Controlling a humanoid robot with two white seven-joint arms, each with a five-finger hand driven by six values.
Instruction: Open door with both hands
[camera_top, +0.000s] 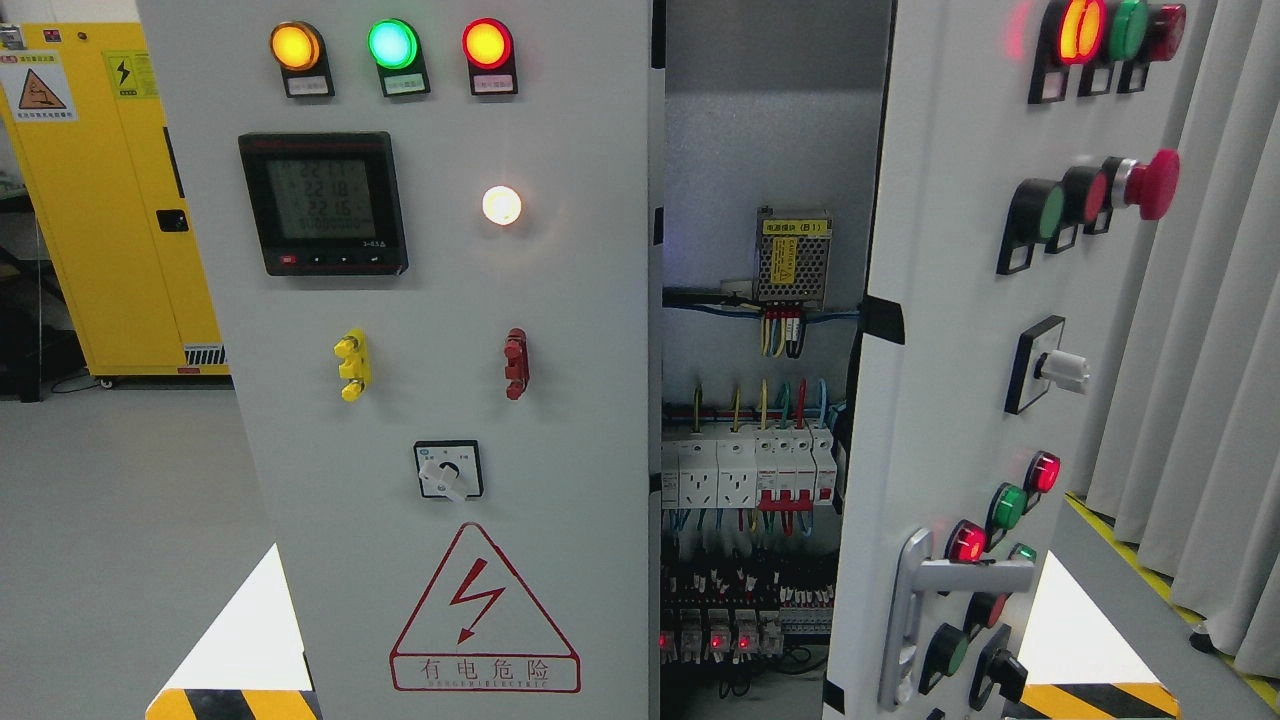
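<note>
A grey electrical cabinet fills the view. Its left door (440, 380) looks shut and carries indicator lamps, a digital meter (323, 203), a rotary switch (448, 470) and a red warning triangle (485, 615). The right door (950, 330) stands swung outward, showing its front with lamps, a red mushroom button (1150, 184) and a silver lever handle (935, 590) low down. Between the doors the cabinet interior (760, 400) shows breakers, coloured wiring and a small power supply (792, 257). Neither of my hands is in view.
A yellow safety cabinet (110, 200) stands at the back left on the grey floor. Grey curtains (1200, 380) hang at the right. Black-and-yellow hazard stripes (1095, 697) mark the floor at both lower corners.
</note>
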